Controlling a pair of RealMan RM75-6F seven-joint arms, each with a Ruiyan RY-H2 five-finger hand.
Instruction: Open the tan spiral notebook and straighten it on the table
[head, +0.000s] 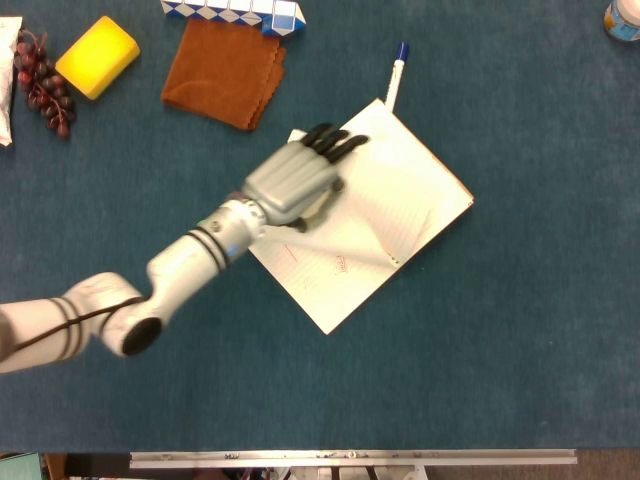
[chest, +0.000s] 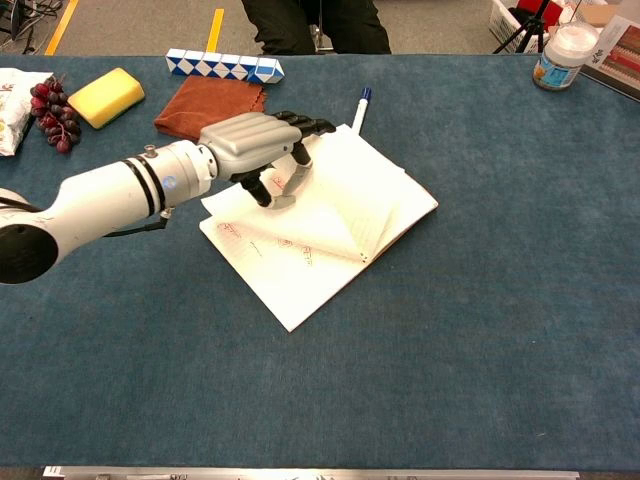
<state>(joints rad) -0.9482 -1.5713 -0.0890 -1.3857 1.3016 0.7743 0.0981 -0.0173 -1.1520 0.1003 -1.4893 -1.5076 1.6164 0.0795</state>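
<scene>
tan spiral notebook (head: 385, 215) lies open mid-bench, skewed, long axis running from near-left to far-right | left hand (head: 292, 180) over its far-left part, fingers (chest: 300, 125) loosely curled, holding nothing | pen (head: 397, 72) just beyond its far corner | brown cloth (head: 226, 71) and yellow sponge (head: 96, 55) toward the far-left edge
</scene>
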